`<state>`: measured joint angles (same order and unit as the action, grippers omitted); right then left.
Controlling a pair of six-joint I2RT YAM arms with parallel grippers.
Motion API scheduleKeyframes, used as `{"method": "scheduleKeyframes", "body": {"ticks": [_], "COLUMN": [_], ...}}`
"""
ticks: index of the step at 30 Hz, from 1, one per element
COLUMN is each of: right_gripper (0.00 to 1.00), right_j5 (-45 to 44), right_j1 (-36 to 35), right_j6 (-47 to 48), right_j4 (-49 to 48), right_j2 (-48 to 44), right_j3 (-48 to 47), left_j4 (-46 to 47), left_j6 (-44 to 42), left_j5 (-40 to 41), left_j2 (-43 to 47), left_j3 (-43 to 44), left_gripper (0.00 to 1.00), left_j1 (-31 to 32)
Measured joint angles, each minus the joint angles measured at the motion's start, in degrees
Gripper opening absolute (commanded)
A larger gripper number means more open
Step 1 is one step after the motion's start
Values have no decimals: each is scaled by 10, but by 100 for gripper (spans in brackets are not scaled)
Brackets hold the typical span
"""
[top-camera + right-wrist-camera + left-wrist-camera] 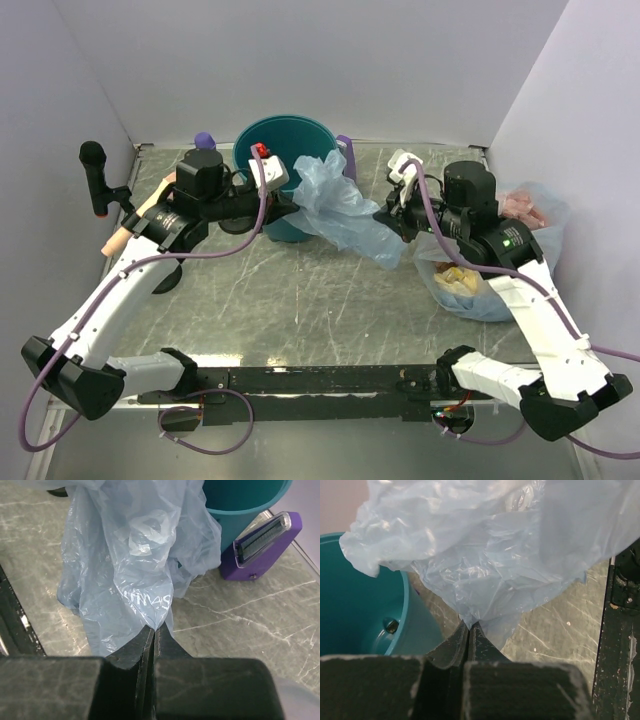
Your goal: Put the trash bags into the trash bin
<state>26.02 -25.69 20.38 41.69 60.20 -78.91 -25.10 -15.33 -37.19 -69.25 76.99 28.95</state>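
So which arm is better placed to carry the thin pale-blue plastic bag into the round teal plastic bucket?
Left, probably: both pinch the bag, but the left gripper is beside the bucket, the right gripper farther off.

left arm (110, 290) stretched toward trash bin (290, 122) | left gripper (293, 208) at bin's front wall, jaws clamped on trash bag (340, 205) | right arm (545, 305) elbow bent | right gripper (385, 217) right of bin, clamped on same bag

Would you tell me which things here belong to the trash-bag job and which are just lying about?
Job: pale-blue trash bag; teal bin; left jaws and right jaws, both shut on the bag.
Lying about: purple device beside the bin; clear stuffed bag; black microphone-like object.
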Motion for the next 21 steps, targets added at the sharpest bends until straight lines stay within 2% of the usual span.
{"method": "scheduleKeyframes", "body": {"ticks": [7, 8, 11, 13, 16, 19, 21], "right_gripper": [0, 7, 58, 73, 78, 88, 89], "right_j5": [26, 32, 50, 51, 51, 62, 77], "right_j1": [1, 2, 10, 20, 25, 25, 25], "right_j6": [26, 27, 31, 28, 1, -49, -87], "right_j4": [43, 46, 59, 93, 102, 85, 59], "right_j2": [12, 11, 3, 0, 6, 45, 82], "right_j3": [-29, -26, -9, -6, -16, -65, -102], "left_j4": [21, 26, 54, 57, 60, 70, 73], "left_j6": [1, 1, -14, -32, -52, -69, -80], "left_j5": [18, 24, 47, 74, 89, 91, 92], "left_j2": [5, 7, 26, 44, 54, 58, 58], "left_j3": [-17, -24, -60, -82, -89, -96, -101], "left_gripper": [1, 1, 1, 0, 1, 1, 1], "left_j1": [-1, 0, 2, -5, -14, -9, -3]}}
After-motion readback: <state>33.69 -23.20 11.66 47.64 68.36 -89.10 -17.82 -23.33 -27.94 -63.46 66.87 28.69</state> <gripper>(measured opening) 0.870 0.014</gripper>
